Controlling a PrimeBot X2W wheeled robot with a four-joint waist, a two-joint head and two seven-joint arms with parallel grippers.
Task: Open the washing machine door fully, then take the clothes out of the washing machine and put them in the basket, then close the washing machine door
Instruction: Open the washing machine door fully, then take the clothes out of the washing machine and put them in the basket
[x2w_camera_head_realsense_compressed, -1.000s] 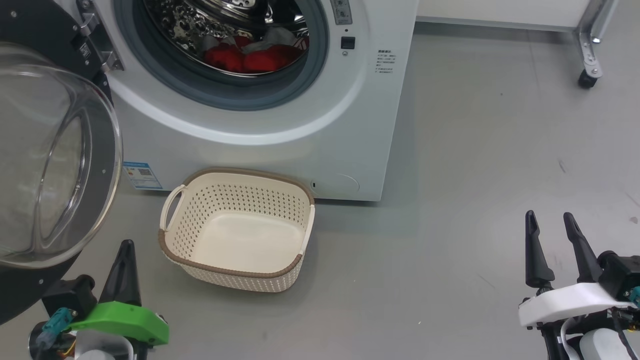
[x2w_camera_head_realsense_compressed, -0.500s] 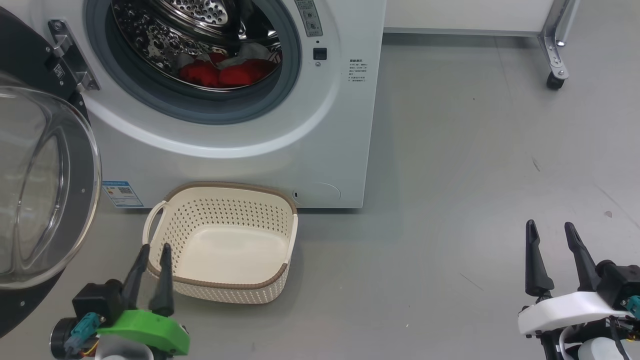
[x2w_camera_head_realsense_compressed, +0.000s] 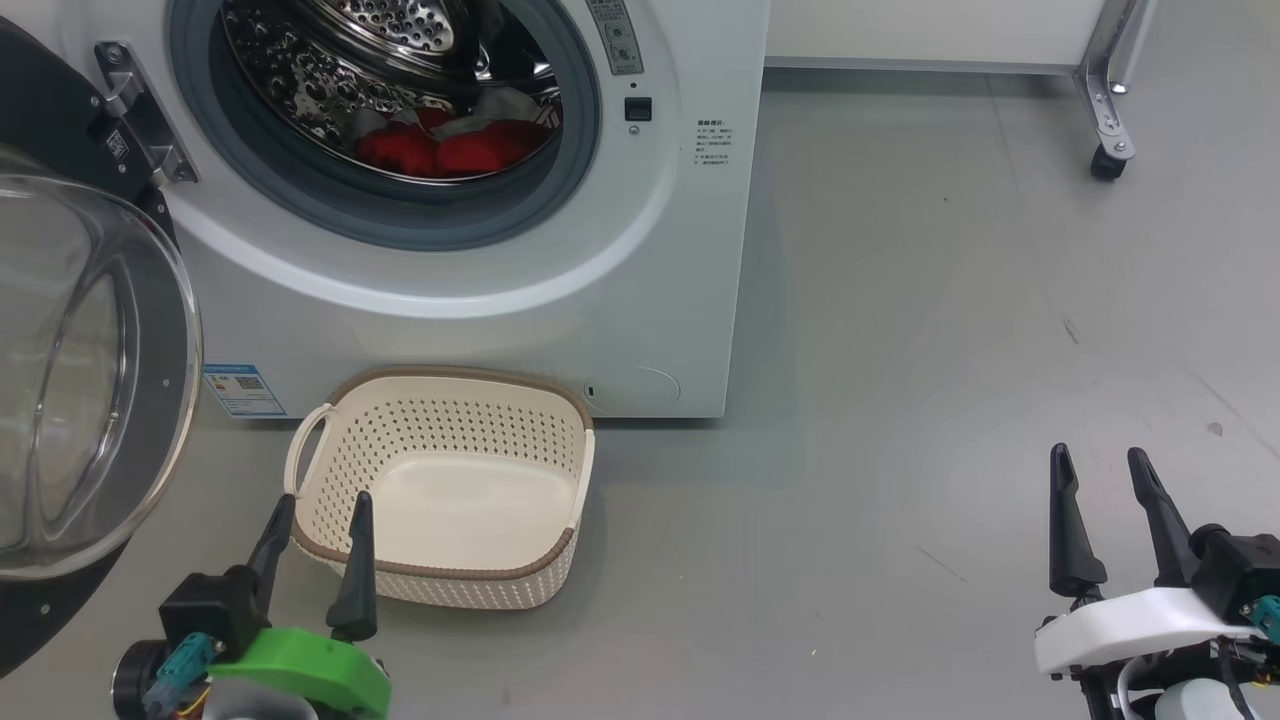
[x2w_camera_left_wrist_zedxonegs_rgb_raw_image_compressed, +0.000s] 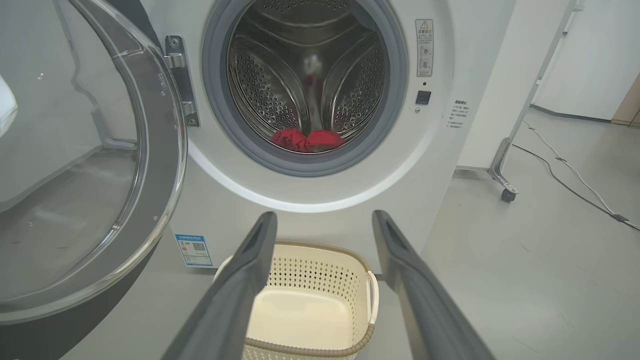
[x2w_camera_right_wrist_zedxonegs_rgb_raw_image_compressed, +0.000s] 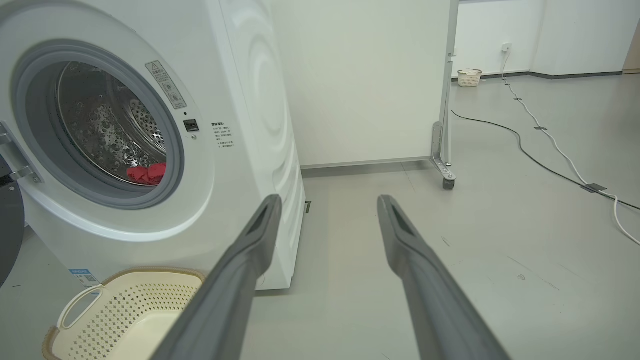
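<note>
White washing machine (x2w_camera_head_realsense_compressed: 450, 320), grey seal (x2w_camera_head_realsense_compressed: 400, 228), perforated steel drum (x2w_camera_head_realsense_compressed: 300, 80); bright red clothes (x2w_camera_head_realsense_compressed: 450, 152); cream perforated, brown-rimmed basket (x2w_camera_head_realsense_compressed: 450, 430); glossy black, clear-centred washing machine door (x2w_camera_head_realsense_compressed: 90, 380); pale grey floor (x2w_camera_head_realsense_compressed: 950, 350).

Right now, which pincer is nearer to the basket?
Left. The left pincer is at the near left corner of the basket, its fingertips overlapping the rim in the head view. The right pincer is far to the basket's right, over the floor.

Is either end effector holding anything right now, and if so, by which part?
Nothing is held. The left end effector and the right end effector both stand open and empty; the clothes lie inside the washing machine.
</note>
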